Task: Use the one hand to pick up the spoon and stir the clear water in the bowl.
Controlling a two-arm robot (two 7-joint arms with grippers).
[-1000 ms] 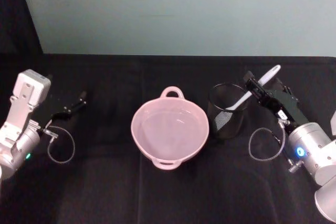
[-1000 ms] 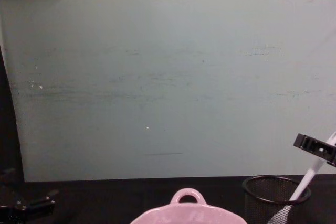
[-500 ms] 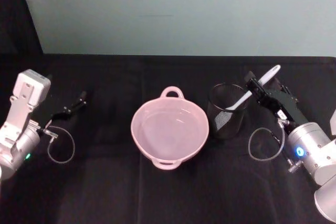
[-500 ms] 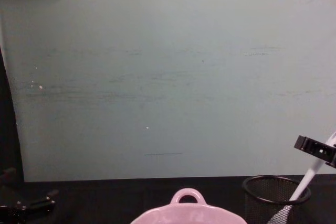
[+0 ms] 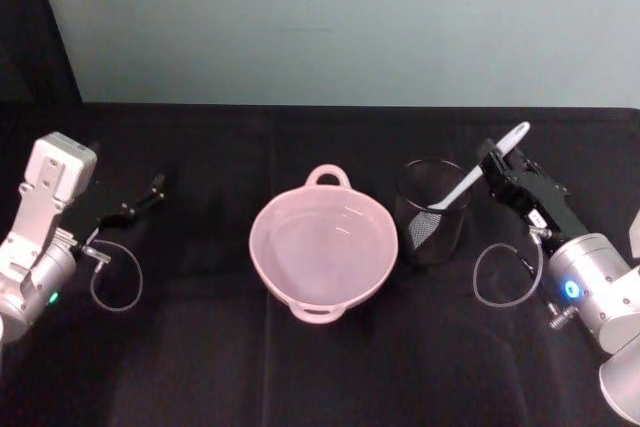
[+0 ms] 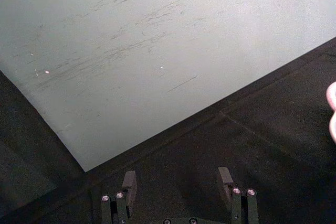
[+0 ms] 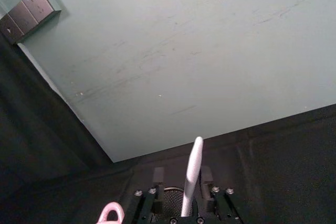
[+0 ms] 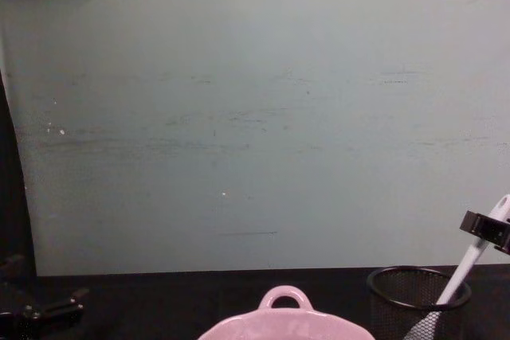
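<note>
Straddling slim pale-white spoon [image 5: 465, 180] in mesh cup [image 5: 430, 237], right gripper [image 7: 182, 174] closing, left gripper [image 6: 177, 174] spread.

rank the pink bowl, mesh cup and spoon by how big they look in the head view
1. pink bowl: widest by far.
2. black mesh cup: clearly narrower than the bowl.
3. white spoon: longer than the cup is tall, but so slim that it covers the least area.

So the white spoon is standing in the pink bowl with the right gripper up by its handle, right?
No. The head view shows the spoon standing in the black mesh cup beside the pink bowl. The right gripper is by its handle.
</note>
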